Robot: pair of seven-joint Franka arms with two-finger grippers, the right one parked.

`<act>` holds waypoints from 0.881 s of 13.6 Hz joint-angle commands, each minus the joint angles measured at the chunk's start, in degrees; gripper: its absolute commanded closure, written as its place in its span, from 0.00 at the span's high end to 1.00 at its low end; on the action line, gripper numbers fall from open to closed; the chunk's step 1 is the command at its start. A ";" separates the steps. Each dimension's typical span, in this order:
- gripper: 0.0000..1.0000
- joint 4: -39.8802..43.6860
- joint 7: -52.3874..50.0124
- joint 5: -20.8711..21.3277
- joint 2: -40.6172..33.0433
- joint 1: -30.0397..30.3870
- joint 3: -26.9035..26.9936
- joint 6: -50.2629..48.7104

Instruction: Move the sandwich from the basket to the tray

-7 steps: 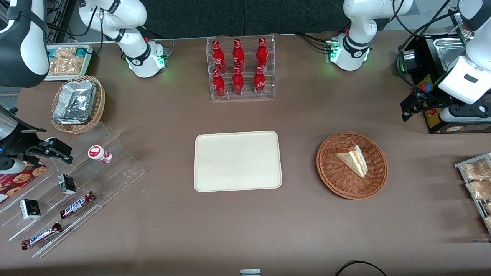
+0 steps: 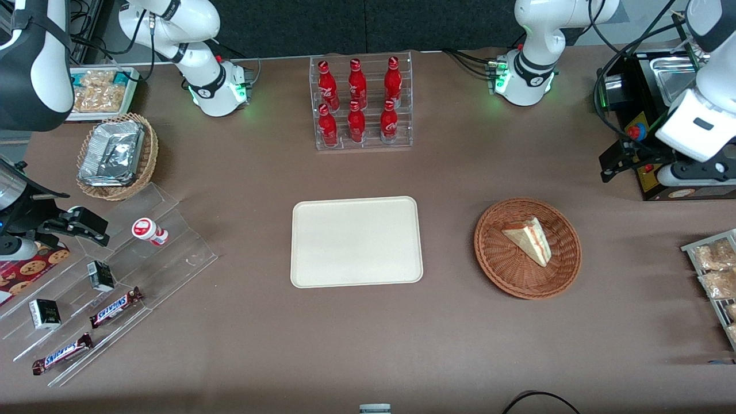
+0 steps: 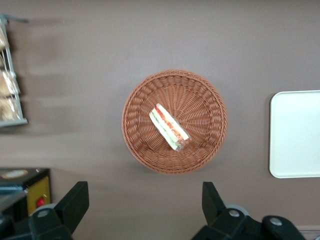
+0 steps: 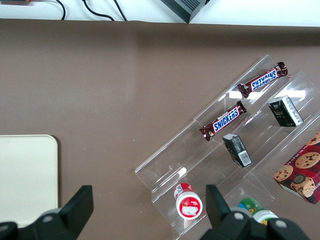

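The sandwich (image 2: 529,240), a pale wedge with red and green filling along its edge, lies in the round reddish-brown basket (image 2: 506,265). The cream tray (image 2: 356,241) lies flat beside the basket, toward the parked arm's end, with nothing on it. My left gripper (image 2: 610,163) hangs above the table, farther from the front camera than the basket and toward the working arm's end. In the left wrist view the gripper (image 3: 144,200) is open and holds nothing. The sandwich (image 3: 170,127), the basket (image 3: 200,102) and an edge of the tray (image 3: 297,132) show past its fingertips.
A black box with a red button (image 2: 652,172) stands close beside the gripper. A wire rack of snack bags (image 2: 713,270) sits at the working arm's end. A clear rack of red bottles (image 2: 361,103) stands farther back. A stepped acrylic rack with candy bars (image 2: 103,287) lies toward the parked arm's end.
The left arm's wrist has shifted slightly. The sandwich, basket and tray have not moved.
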 commanded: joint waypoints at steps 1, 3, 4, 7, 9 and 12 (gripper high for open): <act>1.00 1.33 -7.88 -1.36 4.94 1.24 0.07 -1.86; 1.00 1.77 -10.89 -1.36 10.29 1.07 -0.02 -1.95; 1.00 1.25 -12.12 -1.54 12.67 1.15 -0.02 -0.91; 1.00 -0.68 -22.63 -1.89 19.09 0.54 -0.19 7.42; 1.00 -3.92 -31.42 -1.89 22.17 -0.60 -0.37 14.71; 1.00 -10.59 -37.96 -1.80 24.73 -1.92 -0.28 26.75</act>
